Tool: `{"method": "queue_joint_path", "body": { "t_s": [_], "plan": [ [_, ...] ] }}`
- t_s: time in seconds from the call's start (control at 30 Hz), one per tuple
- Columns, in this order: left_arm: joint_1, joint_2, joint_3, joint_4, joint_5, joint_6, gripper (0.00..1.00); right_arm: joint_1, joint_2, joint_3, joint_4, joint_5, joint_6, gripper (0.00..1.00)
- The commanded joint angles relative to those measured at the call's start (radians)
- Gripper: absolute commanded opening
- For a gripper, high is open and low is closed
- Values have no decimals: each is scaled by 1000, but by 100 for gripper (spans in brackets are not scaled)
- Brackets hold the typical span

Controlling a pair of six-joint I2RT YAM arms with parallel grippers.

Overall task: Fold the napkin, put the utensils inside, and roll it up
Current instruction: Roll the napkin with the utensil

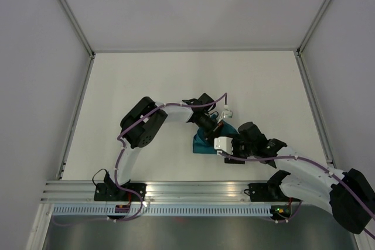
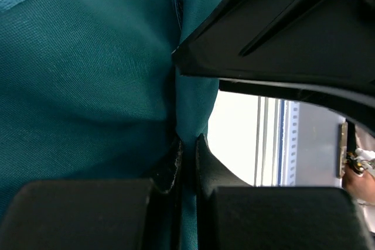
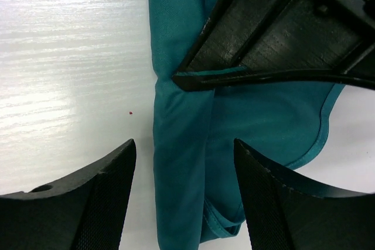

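One white table [image 1: 146, 86] is seen. One napkin [image 3: 176, 203] lies rolled on it toward the near edge and is largely covered from above by both wrists. A fold is pinched between the closed fingers of the left gripper [image 2: 187, 153]. The right gripper [image 3: 184, 143] is spread wide astride the roll. What is wrapped inside cannot be made out.

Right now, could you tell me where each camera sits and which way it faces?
Top external: above and behind the bases, facing down on the table; left arm and right arm show.
Left wrist: on that arm, close against the napkin; left gripper pinches it.
Right wrist: facing down at the rolled napkin; right gripper open astride it.
Shared: both wrist views show the napkin.
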Motion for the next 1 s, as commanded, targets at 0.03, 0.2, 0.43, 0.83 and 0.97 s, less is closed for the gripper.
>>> {"method": "queue_joint_path", "body": {
  "t_s": [0.03, 0.2, 0.43, 0.83, 0.97],
  "plan": [
    [-5, 102, -55, -119, -216, 37, 2, 47, 34, -12, 92, 89, 42, 73],
    [2, 104, -52, -121, -220, 35, 2, 65, 70, -21, 120, 111, 52, 63],
    [11, 105, -56, -119, -213, 35, 2, 77, 96, -35, 129, 119, 50, 43],
    [51, 17, -59, -73, -230, -17, 29, 80, 198, 36, 13, 76, 33, 0],
    [81, -49, -73, -3, -249, -63, 35, 79, 237, 66, -36, 54, 32, 0]
  ]
}}
